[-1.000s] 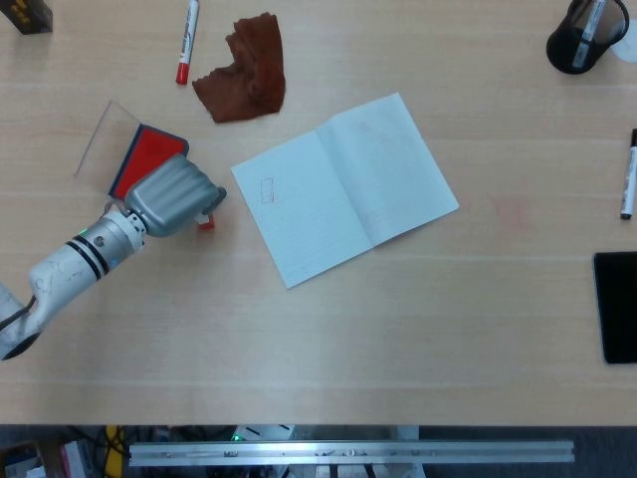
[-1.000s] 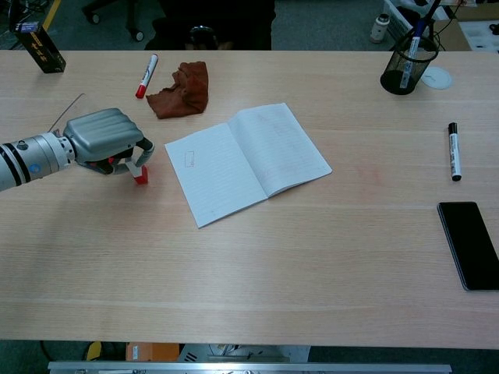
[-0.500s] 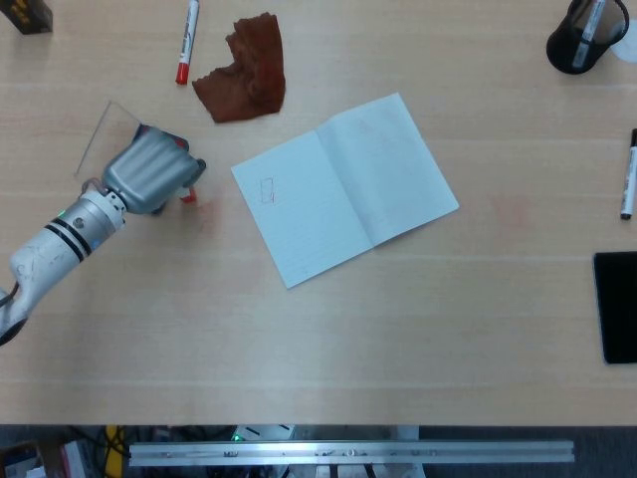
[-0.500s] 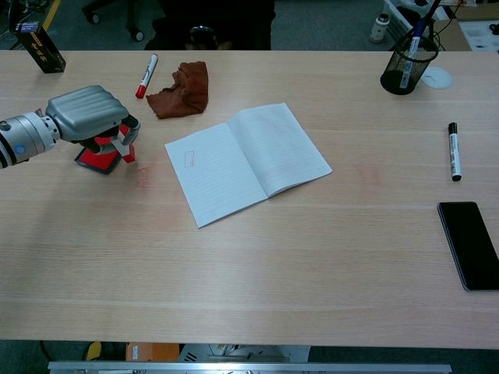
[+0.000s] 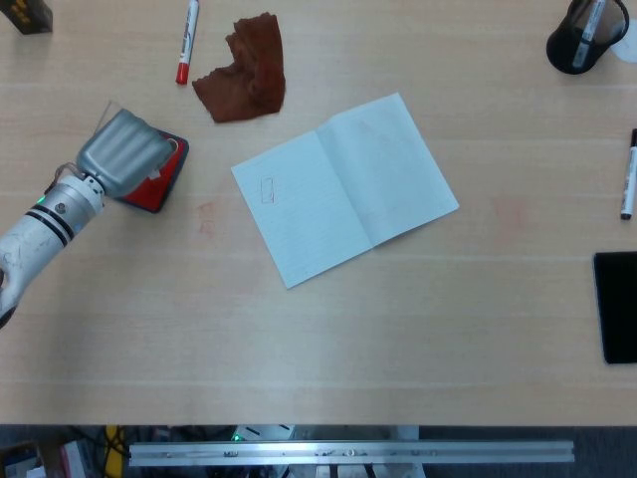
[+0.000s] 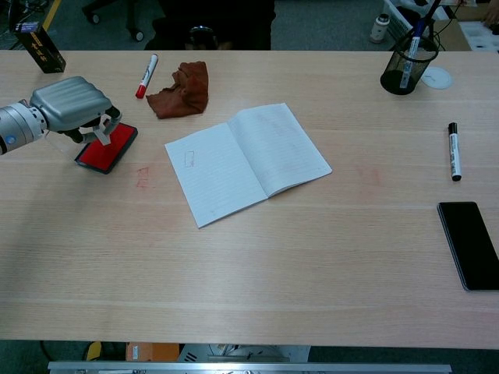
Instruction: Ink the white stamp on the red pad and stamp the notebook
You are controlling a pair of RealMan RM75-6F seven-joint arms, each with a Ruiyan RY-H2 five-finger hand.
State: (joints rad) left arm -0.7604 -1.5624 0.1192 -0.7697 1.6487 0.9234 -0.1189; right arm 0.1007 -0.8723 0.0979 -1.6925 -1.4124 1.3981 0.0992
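Notebook (image 6: 246, 160) at table (image 6: 257, 265) centre; pad (image 6: 107, 147) to its left – hand (image 6: 72, 104) over it; cloth (image 6: 181, 89) and marker (image 6: 146, 75) beyond.

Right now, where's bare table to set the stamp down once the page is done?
Widest: the whole near strip below the notebook. Also between notebook and marker, above the phone. Tight: the far left, around pad, left hand, cloth and red pen.

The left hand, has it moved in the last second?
Yes. The left hand has moved away from the notebook, toward the table's left edge and slightly farther back; it is now over the red pad, holding the white stamp.
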